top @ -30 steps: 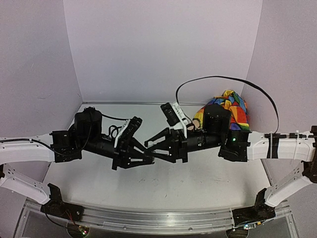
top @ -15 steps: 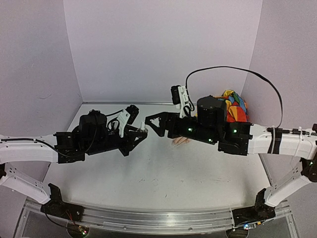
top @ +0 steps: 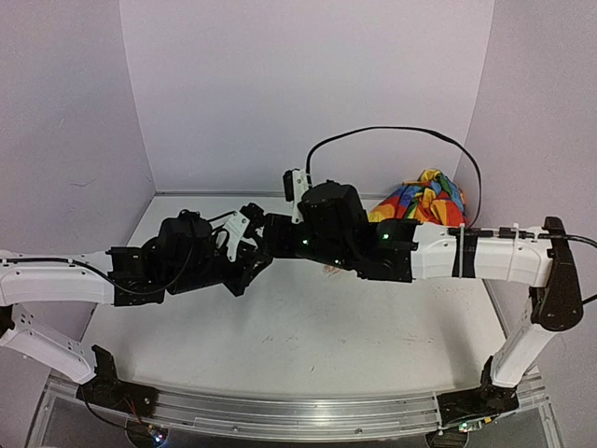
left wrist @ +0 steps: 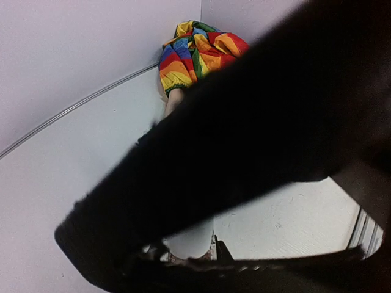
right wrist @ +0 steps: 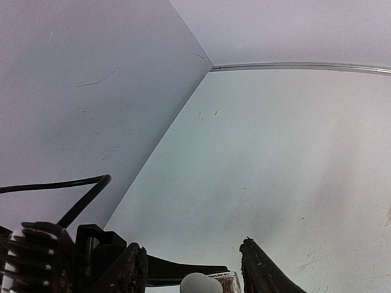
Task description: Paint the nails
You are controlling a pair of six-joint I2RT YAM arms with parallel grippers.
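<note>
My left gripper (top: 259,250) holds the tiny polish bottle (right wrist: 227,282) with its white cap (right wrist: 200,284) at table centre-left. My right gripper (right wrist: 192,245) is open, one finger on each side of the cap, not touching it; in the top view it (top: 269,233) meets the left gripper. The mannequin hand lies at the back right. Its rainbow sleeve (top: 424,201) shows, and peach fingers (top: 331,271) peek from under my right arm. The nails are too small to make out. In the left wrist view, the right arm hides most of the scene; the sleeve (left wrist: 195,52) shows beyond it.
Lilac walls close in the white table (top: 308,345) at the back and on both sides. A black cable (top: 392,133) arcs above my right arm. The right forearm stretches across the table's middle, over the mannequin hand.
My right arm has swung left and its open gripper has come onto the bottle's cap. My left gripper has moved back from the table's front with the bottle and now stays still.
</note>
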